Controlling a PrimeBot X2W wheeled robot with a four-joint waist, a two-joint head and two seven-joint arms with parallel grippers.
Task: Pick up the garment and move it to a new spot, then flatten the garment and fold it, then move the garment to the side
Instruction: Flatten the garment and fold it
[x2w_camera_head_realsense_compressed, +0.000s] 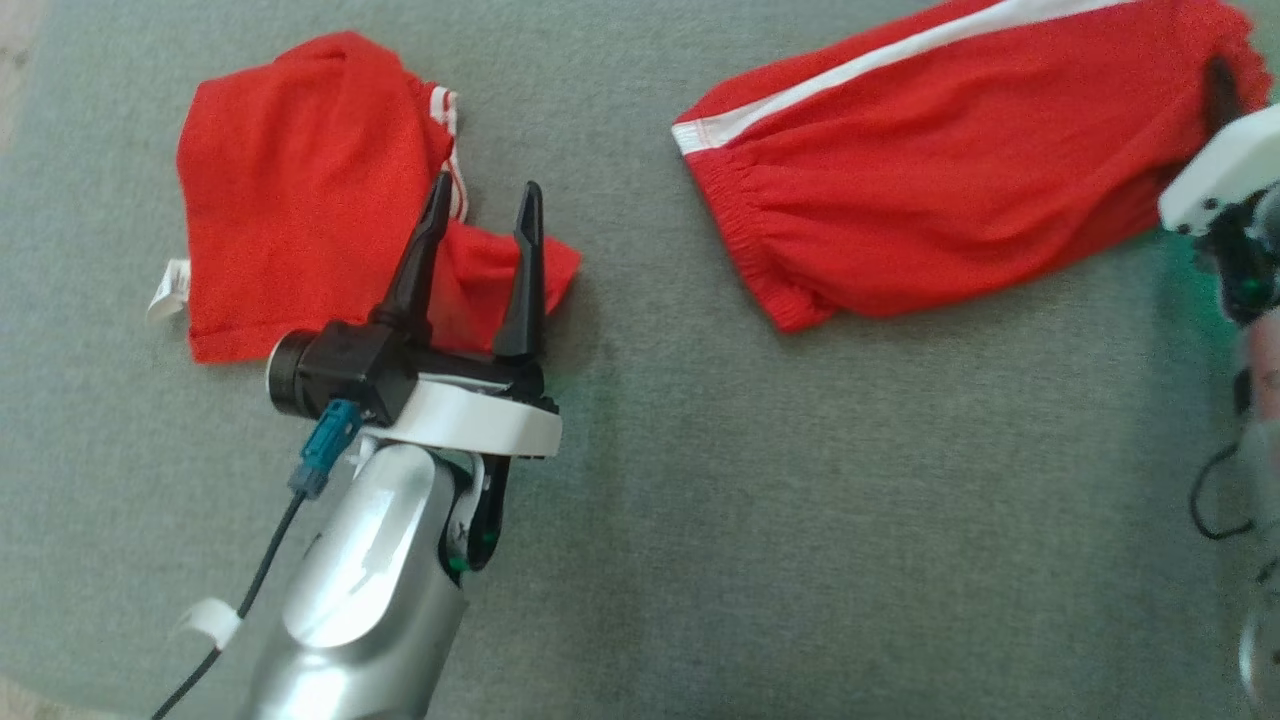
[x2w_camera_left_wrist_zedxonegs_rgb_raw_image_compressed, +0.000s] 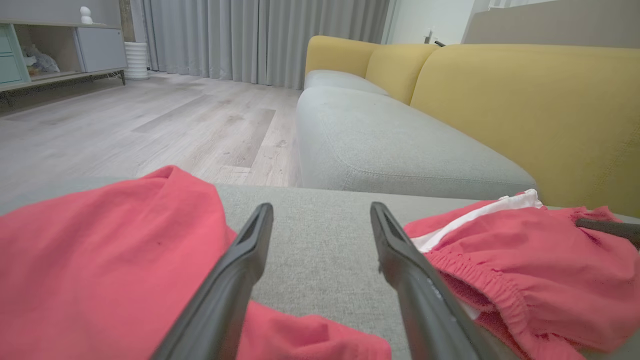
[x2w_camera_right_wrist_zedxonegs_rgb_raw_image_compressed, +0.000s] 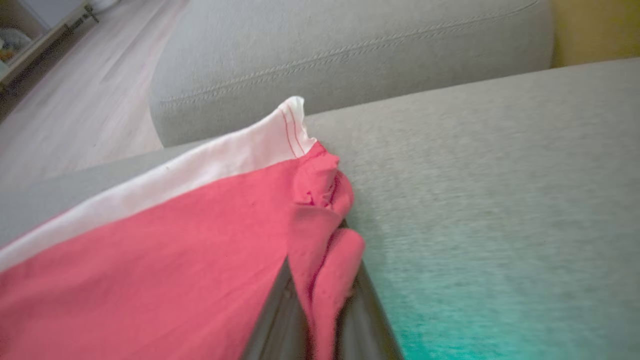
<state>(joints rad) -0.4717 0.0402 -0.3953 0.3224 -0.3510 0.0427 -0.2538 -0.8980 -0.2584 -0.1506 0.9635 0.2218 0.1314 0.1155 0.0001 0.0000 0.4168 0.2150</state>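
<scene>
A red garment with a white side stripe (x2w_camera_head_realsense_compressed: 950, 170) lies at the upper right of the grey cushion (x2w_camera_head_realsense_compressed: 700, 500). My right gripper (x2w_camera_head_realsense_compressed: 1218, 95) is shut on a fold at its right end; the red cloth (x2w_camera_right_wrist_zedxonegs_rgb_raw_image_compressed: 175, 240) bunches up between the two dark fingers (x2w_camera_right_wrist_zedxonegs_rgb_raw_image_compressed: 367, 320). A second, crumpled red piece with a white tag (x2w_camera_head_realsense_compressed: 300, 190) lies at the upper left, apart from the first. My left gripper (x2w_camera_head_realsense_compressed: 484, 195) hovers open over that piece's lower right corner, holding nothing. In the left wrist view its fingers (x2w_camera_left_wrist_zedxonegs_rgb_raw_image_compressed: 235, 280) frame bare cushion between the two red pieces (x2w_camera_left_wrist_zedxonegs_rgb_raw_image_compressed: 525, 260).
A further grey seat cushion (x2w_camera_left_wrist_zedxonegs_rgb_raw_image_compressed: 390, 145) and the yellow sofa back (x2w_camera_left_wrist_zedxonegs_rgb_raw_image_compressed: 525, 110) lie beyond. Wooden floor (x2w_camera_left_wrist_zedxonegs_rgb_raw_image_compressed: 150, 120), grey curtains and a low cabinet (x2w_camera_left_wrist_zedxonegs_rgb_raw_image_compressed: 60, 50) are off the cushion's far edge. A black cable (x2w_camera_head_realsense_compressed: 1215, 500) hangs by the right arm.
</scene>
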